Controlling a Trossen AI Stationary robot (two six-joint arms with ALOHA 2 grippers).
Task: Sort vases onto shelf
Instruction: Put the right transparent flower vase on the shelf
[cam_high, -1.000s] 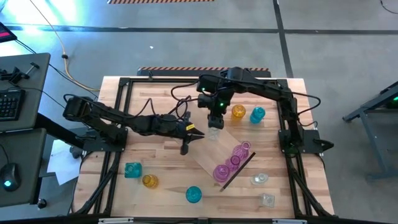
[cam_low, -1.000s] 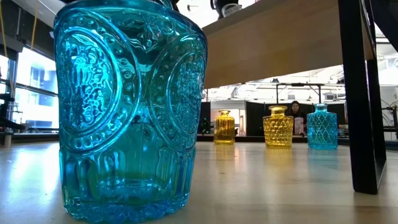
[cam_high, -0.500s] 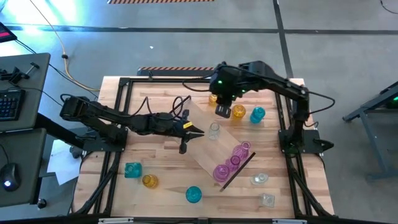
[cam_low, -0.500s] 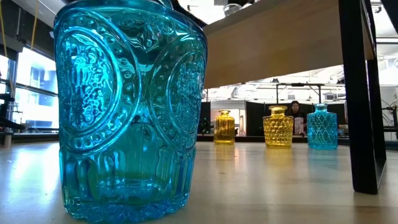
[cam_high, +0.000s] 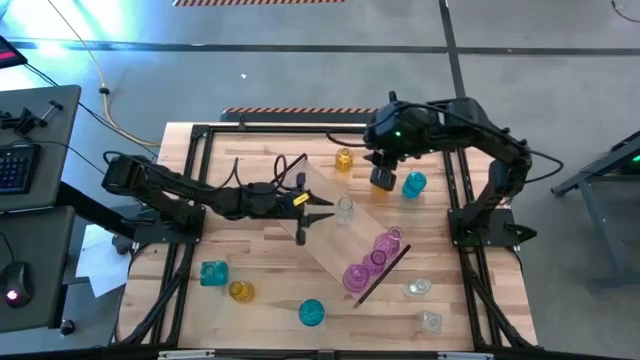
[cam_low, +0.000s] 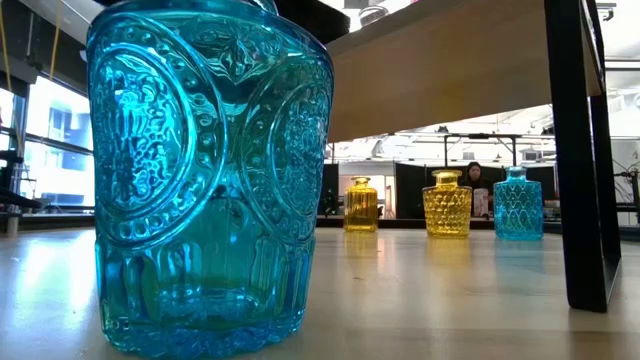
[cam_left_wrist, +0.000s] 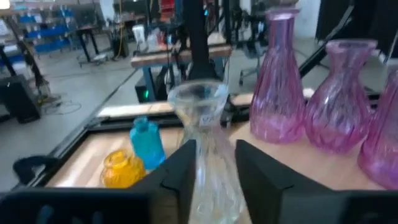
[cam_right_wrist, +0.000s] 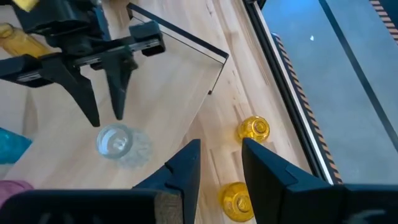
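Clear vase (cam_high: 344, 208) on shelf (cam_high: 330, 240); right gripper (cam_high: 381, 178) withdrawn toward 2 o'clock, fingers apart, empty.
Left gripper (cam_left_wrist: 213, 163) fingers apart just short of it; pink vases (cam_left_wrist: 281, 81) beside.

Overhead camera is looking straight down; low camera is sitting close behind a teal vase (cam_low: 205, 180); both wrist cameras are sharing the clear vase (cam_left_wrist: 205, 155).

Around your table lay a grey concrete floor (cam_high: 300, 60) crossed by dark seams. To the left stood a dark desk (cam_high: 35, 130) carrying a keyboard (cam_high: 15, 165), with a mouse (cam_high: 12, 297) nearer you. Bright windows (cam_low: 45, 150) lit the room's left side; a person (cam_low: 474, 180) sat far off.
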